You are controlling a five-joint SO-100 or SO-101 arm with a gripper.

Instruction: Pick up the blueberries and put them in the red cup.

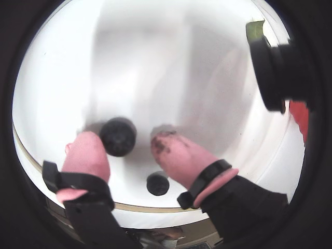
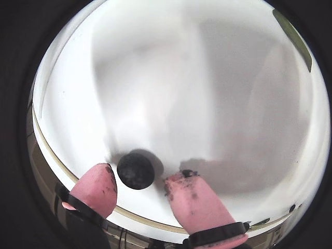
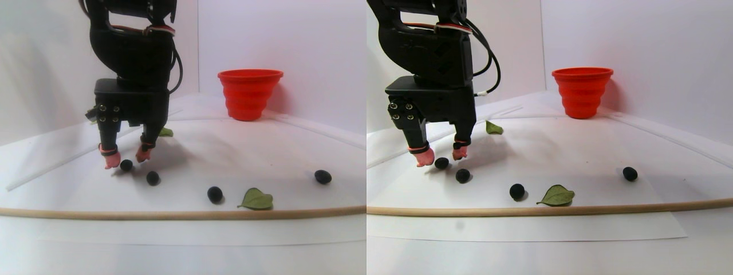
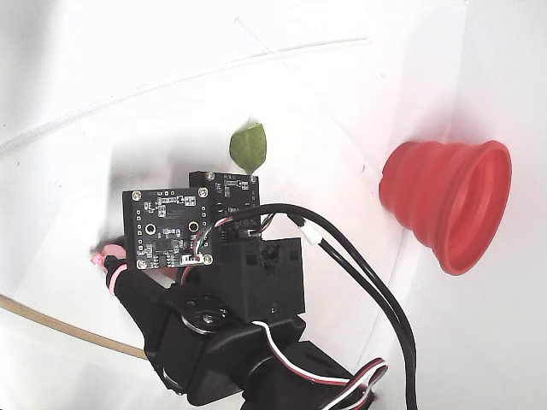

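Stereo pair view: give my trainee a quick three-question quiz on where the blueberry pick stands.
1. True or false: the gripper is shut on a blueberry.
2. How many blueberries lie on the white sheet in the stereo pair view's left half?
3. The red cup is: A) lying on its side, B) upright behind the sheet, C) under the gripper.

Key:
1. False; open, pink fingertips either side of one blueberry.
2. Four.
3. B.

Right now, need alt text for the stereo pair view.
A black arm's open end effector straddles one blueberry on a white table. Three more berries and two green leaves lie around; a red cup stands upright behind.
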